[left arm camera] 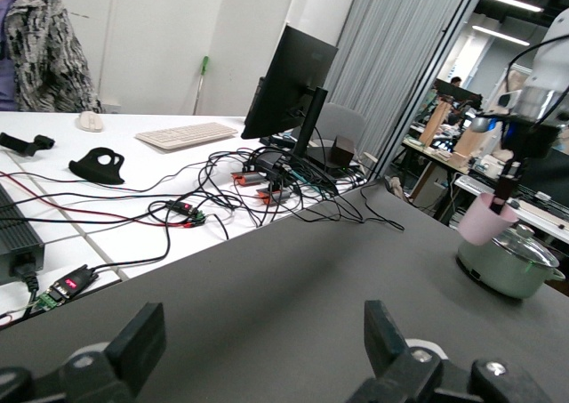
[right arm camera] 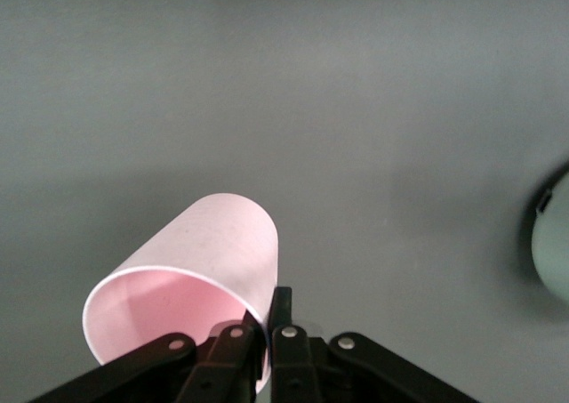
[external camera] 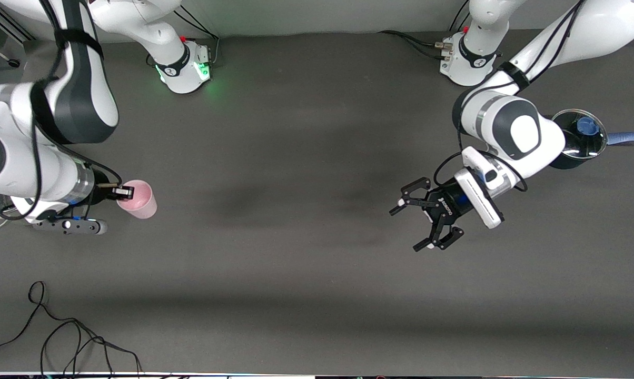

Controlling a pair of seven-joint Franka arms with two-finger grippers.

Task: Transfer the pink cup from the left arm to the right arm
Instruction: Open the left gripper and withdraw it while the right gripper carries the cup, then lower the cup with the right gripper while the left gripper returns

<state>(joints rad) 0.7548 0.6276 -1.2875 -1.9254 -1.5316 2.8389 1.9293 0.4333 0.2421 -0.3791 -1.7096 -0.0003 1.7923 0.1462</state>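
Observation:
The pink cup (external camera: pixel 140 201) is held up over the table at the right arm's end. My right gripper (external camera: pixel 124 192) is shut on its rim, one finger inside and one outside. In the right wrist view the cup (right arm camera: pixel 204 252) tilts with its open mouth toward the camera, pinched at the rim by the gripper (right arm camera: pixel 269 317). My left gripper (external camera: pixel 404 229) is open and empty, high over the table toward the left arm's end. The left wrist view shows its spread fingers (left arm camera: pixel 258 341) over bare table, with the cup (left arm camera: pixel 485 220) hanging from the right gripper far off.
A black pot with a glass lid and blue knob (external camera: pixel 580 138) stands beside the left arm. A pale green lidded pot (left arm camera: pixel 507 265) sits below the held cup, also in the right wrist view (right arm camera: pixel 556 243). A black cable (external camera: pixel 59 337) lies near the front edge.

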